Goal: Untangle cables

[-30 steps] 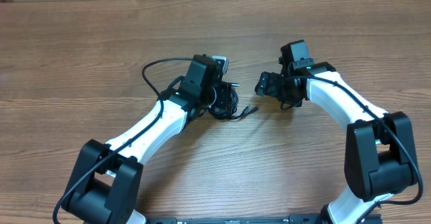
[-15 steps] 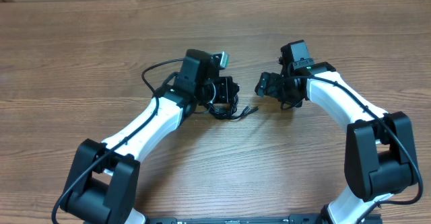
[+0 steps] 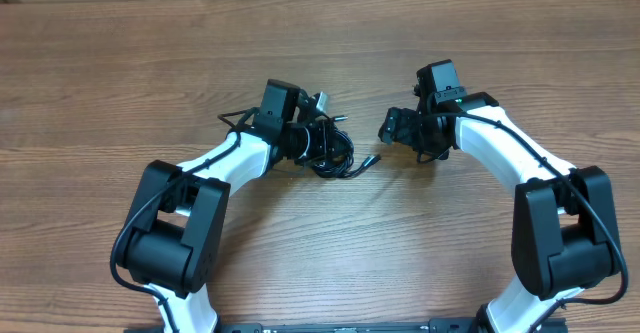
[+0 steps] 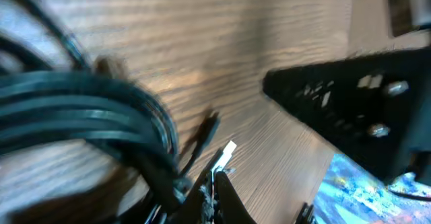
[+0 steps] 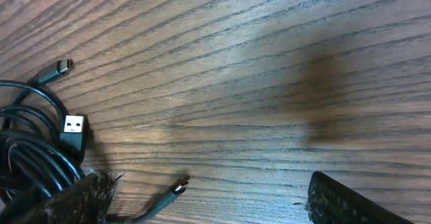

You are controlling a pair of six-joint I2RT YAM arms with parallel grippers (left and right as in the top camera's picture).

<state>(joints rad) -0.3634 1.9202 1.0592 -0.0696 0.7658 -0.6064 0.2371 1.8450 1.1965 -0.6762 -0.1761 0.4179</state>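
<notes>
The cables (image 3: 338, 159) lie as a small black bunch on the wooden table, with one loose end (image 3: 374, 160) trailing to the right. My left gripper (image 3: 323, 141) is down in the left side of this bunch. In the blurred left wrist view its jaws (image 4: 219, 183) are pressed shut beside the coil (image 4: 87, 109), with a small silver tip (image 4: 229, 148) just past them; whether it is pinched I cannot tell. My right gripper (image 3: 385, 126) stands open just right of the bunch. In its wrist view a thin plug end (image 5: 180, 183) lies between the spread fingers (image 5: 357, 204), a USB plug (image 5: 74, 126) to the left.
The bare wooden table (image 3: 120, 73) stretches all round the bunch. A thicker black wire (image 3: 228, 123) loops off my left arm next to the cables. Both arms reach in from the near edge, their wrists close together over the middle.
My left arm has brought its elbow and forearm forward and turned its wrist, while its gripper stays at the bunch. The right arm has not moved.
</notes>
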